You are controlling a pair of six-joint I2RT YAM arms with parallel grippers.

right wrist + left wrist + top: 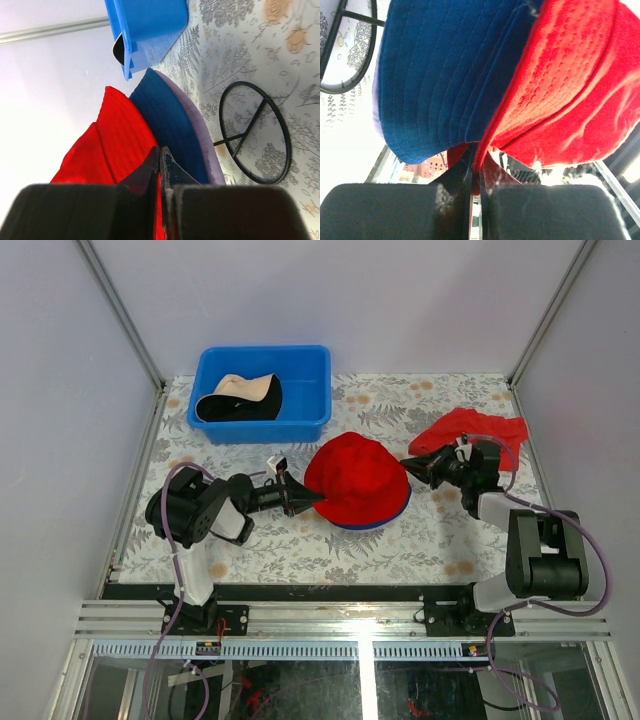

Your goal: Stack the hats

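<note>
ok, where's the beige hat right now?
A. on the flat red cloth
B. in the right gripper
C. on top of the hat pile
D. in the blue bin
D: the beige hat lies inside the blue bin at the back left of the table, apart from the pile at mid-table, which is topped by the red hat.

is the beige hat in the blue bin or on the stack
In the bin. The beige hat lies inside the blue bin, apart from the red hat topping the stack.
</note>
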